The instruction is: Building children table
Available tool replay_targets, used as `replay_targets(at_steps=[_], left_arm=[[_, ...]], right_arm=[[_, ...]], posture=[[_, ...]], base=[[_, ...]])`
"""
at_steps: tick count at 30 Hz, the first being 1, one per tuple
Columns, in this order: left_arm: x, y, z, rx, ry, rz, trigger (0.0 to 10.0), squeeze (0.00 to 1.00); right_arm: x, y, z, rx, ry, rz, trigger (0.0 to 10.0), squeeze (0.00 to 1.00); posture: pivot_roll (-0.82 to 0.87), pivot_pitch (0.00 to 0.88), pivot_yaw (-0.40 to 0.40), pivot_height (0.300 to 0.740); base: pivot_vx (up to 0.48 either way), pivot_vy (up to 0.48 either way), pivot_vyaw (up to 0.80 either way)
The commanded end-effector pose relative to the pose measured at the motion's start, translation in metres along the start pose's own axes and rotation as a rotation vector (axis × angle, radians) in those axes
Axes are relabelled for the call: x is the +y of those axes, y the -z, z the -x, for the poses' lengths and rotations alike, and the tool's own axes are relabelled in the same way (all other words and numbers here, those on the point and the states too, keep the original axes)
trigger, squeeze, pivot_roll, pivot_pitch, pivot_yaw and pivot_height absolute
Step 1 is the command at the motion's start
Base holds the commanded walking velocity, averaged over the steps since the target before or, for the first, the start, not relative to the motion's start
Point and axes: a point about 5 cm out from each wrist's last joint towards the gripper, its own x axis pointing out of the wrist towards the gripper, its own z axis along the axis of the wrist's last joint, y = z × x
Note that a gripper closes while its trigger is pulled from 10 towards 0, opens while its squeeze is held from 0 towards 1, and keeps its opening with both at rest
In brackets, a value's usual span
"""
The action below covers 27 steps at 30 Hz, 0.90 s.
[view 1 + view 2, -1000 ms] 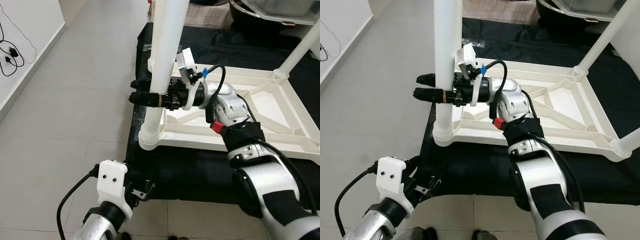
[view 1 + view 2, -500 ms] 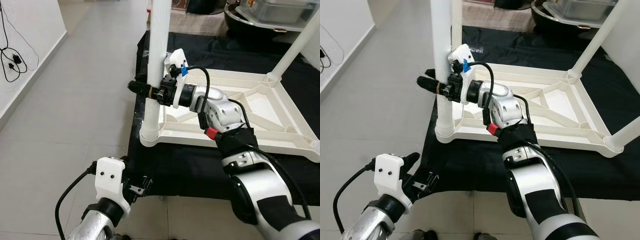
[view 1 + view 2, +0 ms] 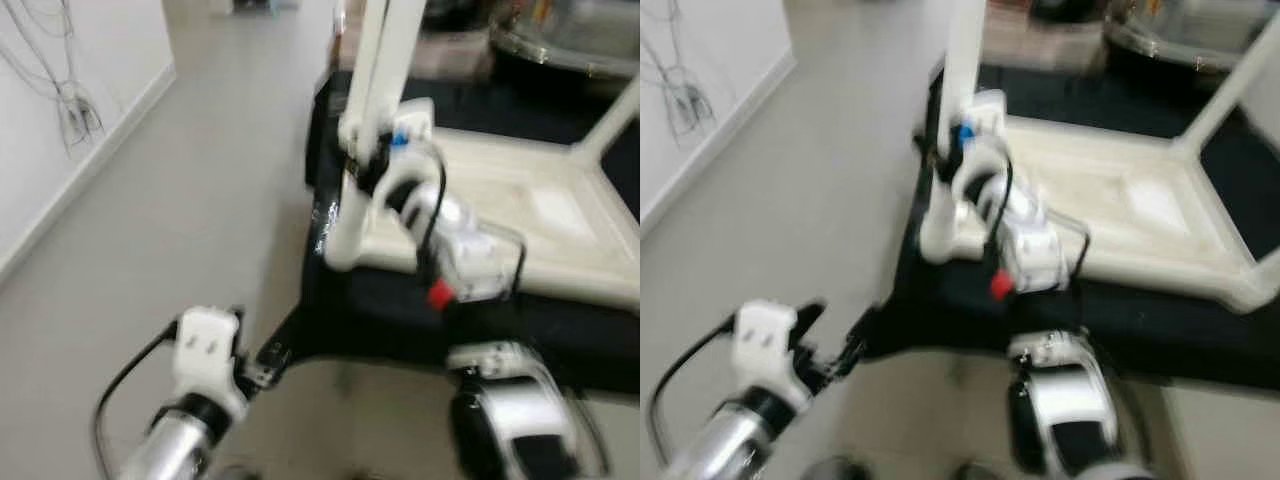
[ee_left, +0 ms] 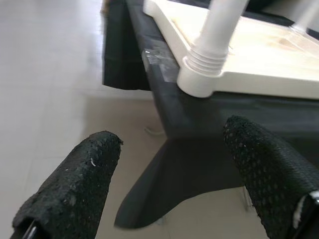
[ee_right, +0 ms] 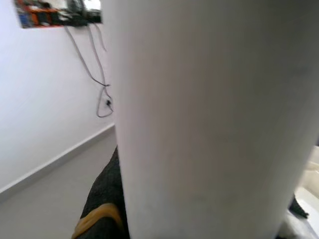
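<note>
The white children's table (image 3: 520,200) lies upside down on a black cloth, and both eye views are blurred. Its near-left leg (image 3: 375,80) stands upright in the corner socket (image 4: 207,74). My right gripper (image 3: 352,170) is shut on this leg a little above the socket. In the right wrist view the leg (image 5: 209,119) is very close, with one black finger (image 5: 102,219) beside it. My left gripper (image 3: 268,358) hangs low in front of the cloth's near-left corner. It is open with nothing between its fingers (image 4: 75,184).
The black cloth (image 3: 400,320) covers a low platform whose corner is just beyond my left gripper. Another table leg (image 3: 612,125) rises at the far right. A white wall with hanging cables (image 3: 70,100) runs along the left, with bare tiled floor (image 3: 200,220) between.
The whole picture has shifted and blurred, so the camera has moved. My right gripper stays on the leg and my left arm stays low.
</note>
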Motion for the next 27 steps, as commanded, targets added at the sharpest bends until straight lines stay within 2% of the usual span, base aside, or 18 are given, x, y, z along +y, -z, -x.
replay_targets(at_steps=[1,2,3,5,7,11,15,16,18,19,20,21,23,24,26,27], left_arm=[[-0.002,0.003,0.003,0.018,0.004,0.01,10.0,0.0],[-0.002,0.003,0.002,0.019,0.004,0.01,10.0,0.0],[-0.002,0.003,0.002,0.019,0.004,0.01,10.0,0.0],[-0.002,0.003,0.003,0.019,0.004,0.009,10.0,0.0],[-0.002,0.003,0.003,0.018,0.005,0.008,10.0,0.0],[-0.001,0.002,0.002,0.017,0.005,0.007,10.0,0.0],[-0.001,0.002,0.0,0.01,0.007,0.006,10.0,0.0],[-0.001,0.002,0.0,0.01,0.007,0.006,10.0,0.0],[-0.002,0.001,-0.001,0.005,0.008,0.005,10.0,0.0],[-0.002,0.001,-0.001,0.005,0.008,0.005,10.0,0.0],[-0.003,0.0,-0.002,0.002,0.011,0.006,10.0,0.0],[-0.003,0.0,-0.002,0.002,0.011,0.006,10.0,0.0],[-0.006,-0.001,-0.003,-0.003,0.022,0.01,10.0,0.0],[-0.006,-0.001,-0.003,-0.003,0.022,0.01,10.0,0.0],[-0.009,0.0,-0.004,-0.002,0.037,0.015,10.0,0.0],[-0.009,0.0,-0.004,-0.002,0.037,0.015,10.0,0.0]], right_arm=[[-0.002,0.028,0.004,0.126,0.138,-0.004,10.0,0.0],[-0.002,0.03,0.005,0.136,0.208,-0.006,10.0,0.0],[-0.002,0.03,0.005,0.136,0.208,-0.006,10.0,0.0],[-0.006,0.033,0.008,0.155,0.346,-0.034,10.0,0.0],[-0.009,0.03,0.007,0.147,0.444,-0.019,10.0,0.0],[-0.011,0.029,0.004,0.151,0.54,0.01,10.0,0.0],[-0.015,0.035,0.005,0.161,0.739,-0.043,10.0,0.0],[-0.015,0.035,0.005,0.161,0.739,-0.043,10.0,0.0],[-0.017,0.036,0.007,0.164,0.861,-0.028,10.0,0.0],[-0.017,0.036,0.007,0.164,0.861,-0.028,10.0,0.0],[-0.019,0.035,0.009,0.152,0.942,-0.023,10.0,0.0],[-0.019,0.035,0.009,0.152,0.942,-0.023,10.0,0.0],[-0.022,0.031,0.012,0.121,1.066,0.017,10.0,0.0],[-0.022,0.031,0.012,0.121,1.066,0.017,10.0,0.0],[-0.026,0.033,0.017,0.148,1.199,0.037,10.0,0.0],[-0.026,0.033,0.017,0.148,1.199,0.037,10.0,0.0]], posture=[[0.07,0.208,-0.081,0.74],[0.07,0.208,-0.081,0.74],[0.07,0.208,-0.081,0.74],[0.07,0.21,-0.08,0.74],[0.07,0.209,-0.079,0.74],[0.06,0.211,-0.082,0.74],[0.07,0.207,-0.083,0.74],[0.07,0.207,-0.083,0.74],[0.07,0.207,-0.083,0.74],[0.07,0.207,-0.083,0.74],[0.07,0.207,-0.083,0.74],[0.07,0.207,-0.083,0.74],[0.08,0.203,-0.086,0.74],[0.08,0.203,-0.086,0.74],[0.08,0.202,-0.087,0.74],[0.08,0.202,-0.087,0.74]], base=[[0.0,0.0,0.0],[0.0,0.0,0.0],[0.0,0.0,0.0],[0.0,0.0,0.0],[0.0,0.0,0.0],[0.0,0.0,0.0],[0.0,0.0,0.0],[0.0,0.0,0.0],[0.0,0.0,0.0],[0.0,0.0,0.0],[0.0,0.0,0.0],[0.0,0.0,0.0],[0.0,0.0,0.0],[0.0,0.0,0.0],[0.0,0.0,0.0],[0.0,0.0,0.0]])
